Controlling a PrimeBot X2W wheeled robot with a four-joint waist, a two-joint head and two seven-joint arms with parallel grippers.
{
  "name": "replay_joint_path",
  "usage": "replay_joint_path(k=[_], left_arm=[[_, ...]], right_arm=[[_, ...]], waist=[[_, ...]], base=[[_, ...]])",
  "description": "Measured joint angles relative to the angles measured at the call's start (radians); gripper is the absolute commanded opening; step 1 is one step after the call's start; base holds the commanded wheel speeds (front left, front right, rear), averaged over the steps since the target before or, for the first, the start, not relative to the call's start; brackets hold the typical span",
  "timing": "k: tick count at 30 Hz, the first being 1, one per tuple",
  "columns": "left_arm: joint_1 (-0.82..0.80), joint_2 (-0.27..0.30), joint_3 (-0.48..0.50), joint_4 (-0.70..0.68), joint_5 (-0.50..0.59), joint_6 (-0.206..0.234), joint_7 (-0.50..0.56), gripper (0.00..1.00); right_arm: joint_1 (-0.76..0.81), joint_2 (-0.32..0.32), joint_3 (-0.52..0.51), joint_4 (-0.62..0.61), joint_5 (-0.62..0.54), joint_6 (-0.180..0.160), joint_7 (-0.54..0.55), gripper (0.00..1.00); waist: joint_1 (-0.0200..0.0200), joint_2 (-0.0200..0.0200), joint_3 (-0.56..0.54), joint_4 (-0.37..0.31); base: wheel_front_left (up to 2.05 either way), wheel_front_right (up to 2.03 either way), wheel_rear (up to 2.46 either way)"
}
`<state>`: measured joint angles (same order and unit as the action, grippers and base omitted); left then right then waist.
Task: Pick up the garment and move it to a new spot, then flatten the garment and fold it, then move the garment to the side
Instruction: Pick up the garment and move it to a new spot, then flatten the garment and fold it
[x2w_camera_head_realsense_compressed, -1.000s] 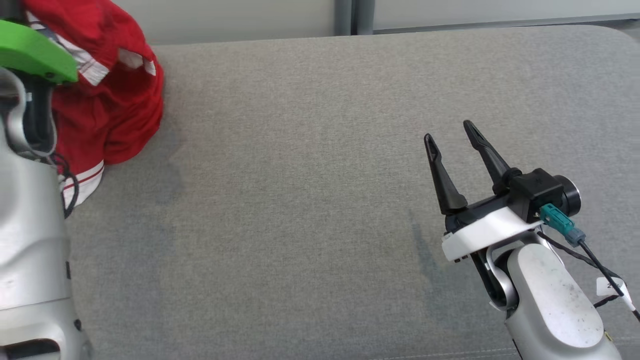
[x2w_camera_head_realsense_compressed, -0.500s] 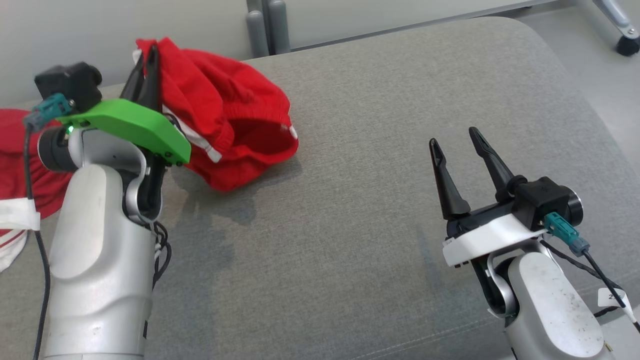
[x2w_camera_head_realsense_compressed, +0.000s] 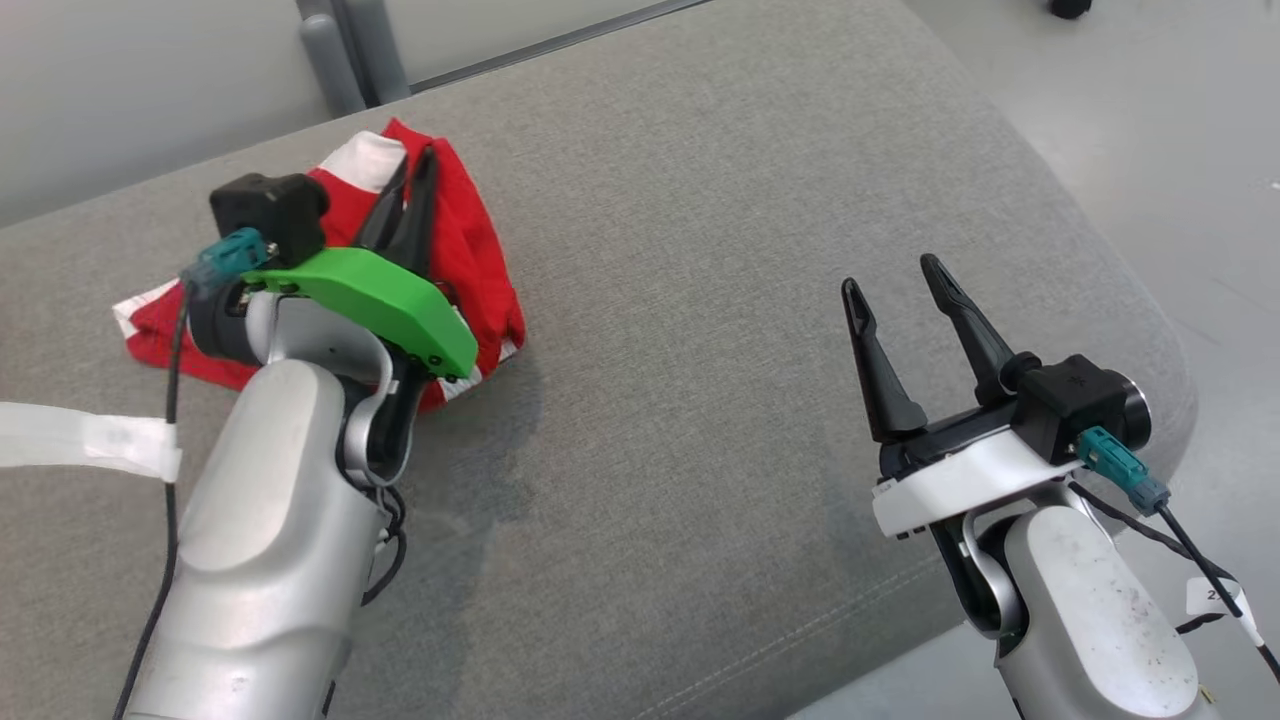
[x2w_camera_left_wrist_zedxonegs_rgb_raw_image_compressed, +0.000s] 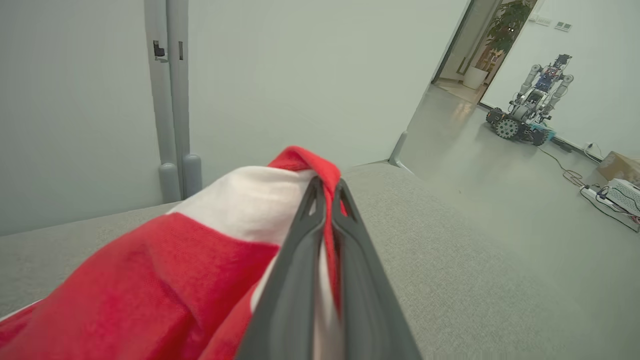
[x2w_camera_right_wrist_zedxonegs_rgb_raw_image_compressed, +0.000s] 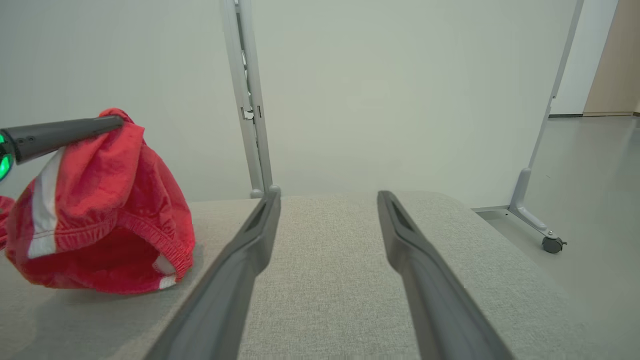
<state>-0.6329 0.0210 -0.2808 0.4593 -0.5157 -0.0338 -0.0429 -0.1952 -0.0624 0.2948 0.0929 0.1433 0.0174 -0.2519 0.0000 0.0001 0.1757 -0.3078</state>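
The garment is red cloth with white bands, bunched at the left of the grey cushioned surface. My left gripper is shut on its top fold and holds that part up while the lower part hangs down to the surface. The left wrist view shows the two dark fingers pressed together with the garment pinched between them. In the right wrist view the garment hangs at the left from the left gripper's fingers. My right gripper stands open above the surface's right part, with nothing between its fingers.
The surface's rounded right edge drops to a grey floor. Grey partition posts stand behind the surface. A white strap lies at the left. Another wheeled robot stands far off across the floor.
The head camera has swung, so the whole view shifted. The left gripper has carried the garment toward the middle of the surface and lower. The right gripper stayed open.
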Motion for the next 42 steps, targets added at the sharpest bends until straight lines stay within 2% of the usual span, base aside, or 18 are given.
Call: replay_joint_path(k=[6, 10, 11, 12, 13, 19, 24, 28, 34, 42], left_arm=[[0.01, 0.002, -0.158, 0.012, -0.02, 0.009, -0.002, 0.0], [0.051, 0.003, -0.228, 0.035, -0.04, 0.035, 0.0, 0.0], [0.059, 0.005, -0.246, 0.04, -0.049, 0.035, 0.007, 0.05], [0.065, 0.005, -0.26, 0.045, -0.06, 0.035, 0.008, 0.44], [0.07, 0.006, -0.274, 0.047, -0.076, 0.036, 0.007, 1.0], [0.075, 0.013, -0.349, 0.044, -0.098, 0.049, -0.012, 1.0], [0.075, 0.016, -0.455, 0.021, -0.106, 0.015, -0.012, 1.0], [0.072, 0.016, -0.485, -0.005, -0.105, 0.006, -0.04, 1.0], [0.02, 0.017, -0.498, -0.014, -0.006, 0.006, -0.102, 1.0], [0.063, 0.017, -0.506, 0.011, 0.023, 0.01, -0.148, 1.0]], right_arm=[[0.0, 0.001, 0.006, 0.0, 0.001, 0.003, 0.0, 1.0], [-0.001, 0.002, 0.008, -0.002, 0.011, 0.008, 0.0, 1.0], [-0.001, 0.002, 0.007, -0.005, 0.012, 0.008, 0.0, 1.0], [-0.001, 0.002, 0.006, -0.007, 0.016, 0.008, 0.0, 1.0], [-0.001, 0.002, 0.004, -0.008, 0.016, 0.007, 0.0, 1.0], [-0.001, 0.003, -0.007, -0.008, 0.016, 0.005, 0.0, 1.0], [-0.001, 0.003, -0.022, -0.01, 0.016, -0.002, 0.0, 1.0], [-0.001, 0.004, -0.034, -0.012, 0.016, -0.002, 0.0, 1.0], [0.0, 0.004, -0.036, 0.002, 0.016, 0.0, 0.0, 1.0], [0.053, 0.004, 0.033, 0.102, 0.018, 0.046, 0.0, 1.0]], waist=[[0.0, 0.0, 0.015, -0.056], [0.0, 0.0, 0.026, -0.076], [0.0, 0.0, 0.03, -0.079], [0.0, 0.0, 0.034, -0.081], [0.0, 0.0, 0.038, -0.082], [0.0, 0.0, 0.049, -0.081], [0.0, 0.0, 0.051, -0.058], [0.0, 0.0, 0.049, -0.032], [0.0, 0.0, 0.04, 0.022], [0.0, 0.0, 0.017, 0.117]], base=[[0.0, 0.0, 0.0], [0.0, 0.0, 0.0], [0.0, 0.0, 0.0], [0.0, 0.0, 0.0], [0.0, 0.0, 0.0], [0.0, 0.0, 0.0], [0.0, 0.0, 0.0], [0.0, 0.0, 0.0], [0.0, 0.0, 0.0], [0.0, 0.0, 0.0]])
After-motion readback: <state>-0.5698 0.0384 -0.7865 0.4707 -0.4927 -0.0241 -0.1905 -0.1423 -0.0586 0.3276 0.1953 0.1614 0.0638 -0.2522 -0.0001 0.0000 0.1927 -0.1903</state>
